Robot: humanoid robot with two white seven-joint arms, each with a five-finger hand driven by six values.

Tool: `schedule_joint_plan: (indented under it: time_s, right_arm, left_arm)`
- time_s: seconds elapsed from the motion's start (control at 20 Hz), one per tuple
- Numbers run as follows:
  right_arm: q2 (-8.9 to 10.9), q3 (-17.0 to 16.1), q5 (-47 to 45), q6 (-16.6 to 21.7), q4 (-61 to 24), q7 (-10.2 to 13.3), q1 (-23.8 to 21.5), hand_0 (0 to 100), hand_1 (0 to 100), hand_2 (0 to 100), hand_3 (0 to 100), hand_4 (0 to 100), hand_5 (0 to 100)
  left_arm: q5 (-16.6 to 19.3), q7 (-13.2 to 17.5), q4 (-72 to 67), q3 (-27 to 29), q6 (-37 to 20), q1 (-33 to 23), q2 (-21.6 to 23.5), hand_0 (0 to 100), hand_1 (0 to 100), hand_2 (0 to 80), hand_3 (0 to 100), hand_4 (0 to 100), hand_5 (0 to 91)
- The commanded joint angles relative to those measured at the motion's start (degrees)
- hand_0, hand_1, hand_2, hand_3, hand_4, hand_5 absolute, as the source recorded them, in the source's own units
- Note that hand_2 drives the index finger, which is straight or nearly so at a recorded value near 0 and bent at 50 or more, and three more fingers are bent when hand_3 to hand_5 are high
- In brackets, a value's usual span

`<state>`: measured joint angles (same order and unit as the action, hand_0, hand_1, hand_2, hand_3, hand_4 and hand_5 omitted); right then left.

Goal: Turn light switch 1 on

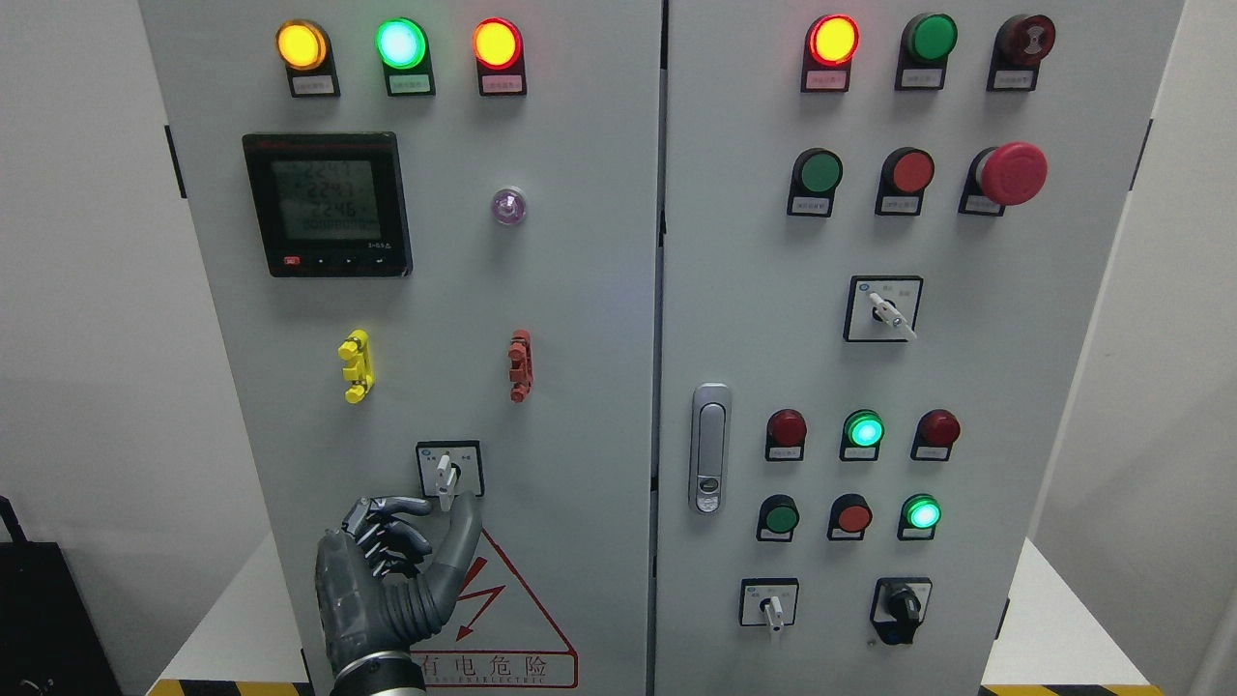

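The light switch (445, 471), a small white rotary knob on a square black-framed plate, sits low on the left door of the grey control cabinet (580, 319), with its handle pointing straight down. The left hand (391, 570) is raised directly below it. The index finger and thumb tips reach the lower edge of the plate, partly spread, gripping nothing. The remaining fingers (387, 541) are curled inward.

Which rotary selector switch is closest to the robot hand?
The white-handled selector switch low on the left door, just above the left robot hand; the other three sit on the right door.
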<state>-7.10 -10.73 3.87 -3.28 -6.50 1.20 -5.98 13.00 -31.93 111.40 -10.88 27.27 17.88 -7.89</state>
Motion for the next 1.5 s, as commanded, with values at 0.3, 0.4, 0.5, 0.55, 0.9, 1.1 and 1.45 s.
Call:
schedule_joint_plan:
  time_s: [0.3, 0.4, 0.5, 0.55, 0.9, 1.1, 1.45]
  right_arm:
    - [-0.02, 0.0, 0.0, 0.0, 0.0, 0.0, 0.0, 0, 0, 0, 0, 0, 0]
    - [-0.02, 0.0, 0.0, 0.0, 0.0, 0.0, 0.0, 0, 0, 0, 0, 0, 0]
    - [-0.02, 0.0, 0.0, 0.0, 0.0, 0.0, 0.0, 0, 0, 0, 0, 0, 0]
    - [-0.02, 0.0, 0.0, 0.0, 0.0, 0.0, 0.0, 0, 0, 0, 0, 0, 0]
    - [-0.02, -0.1, 0.0, 0.0, 0.0, 0.0, 0.0, 0, 0, 0, 0, 0, 0]
    - [-0.02, 0.0, 0.0, 0.0, 0.0, 0.0, 0.0, 0, 0, 0, 0, 0, 0]
    - [-0.02, 0.0, 0.0, 0.0, 0.0, 0.0, 0.0, 0, 0, 0, 0, 0, 0]
  left_arm:
    - [-0.1, 0.1, -0.2, 0.2, 2.0, 1.8, -0.4, 6, 72, 58.0, 90, 87, 78.4]
    - [-0.1, 0.2, -0.2, 0.2, 3.1, 2.0, -0.5, 6, 71, 58.1, 90, 87, 78.3]
    - [-0.1, 0.2, -0.1, 0.2, 3.2, 2.1, -0.5, 6, 71, 58.2, 90, 88, 78.2]
    - [-0.1, 0.2, -0.2, 0.2, 3.2, 2.1, -0.5, 6, 71, 58.3, 90, 87, 78.1]
    - [-0.1, 0.2, -0.2, 0.2, 3.3, 2.2, -0.5, 7, 70, 58.5, 91, 87, 78.1]
    - [-0.1, 0.2, -0.2, 0.2, 3.5, 2.2, -0.5, 9, 69, 59.0, 91, 88, 78.4]
    - [-0.3, 0.2, -0.2, 0.2, 3.6, 2.2, -0.5, 10, 67, 60.1, 91, 88, 78.5]
